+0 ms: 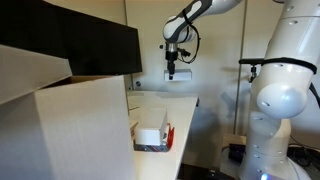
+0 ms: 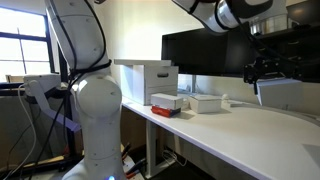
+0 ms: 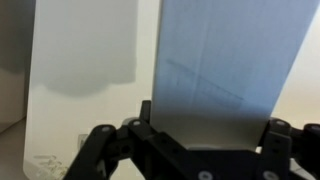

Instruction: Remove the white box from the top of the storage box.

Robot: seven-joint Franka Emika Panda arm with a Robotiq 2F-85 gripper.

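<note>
A pale white box (image 3: pixel 225 70) fills the gap between my gripper's (image 3: pixel 208 120) two fingers in the wrist view, with its sides against both pads. The gripper is shut on it. In an exterior view the gripper (image 2: pixel 268 70) hangs at the right, above the table, with the white box (image 2: pixel 285 94) below it. Seen from the table's near end, the gripper (image 1: pixel 172 70) is high over the far end. The red-sided storage box (image 1: pixel 153 137) sits on the table by the big carton, a white box on top. It also stands at the table's near edge (image 2: pixel 165 101), well away from the gripper.
A huge pale cardboard carton (image 1: pixel 70 125) takes up one end of the table, in front of a dark monitor (image 1: pixel 90 45). Another small white carton (image 2: pixel 205 103) lies beside the storage box. The robot's white base (image 2: pixel 95 100) stands off the table's end.
</note>
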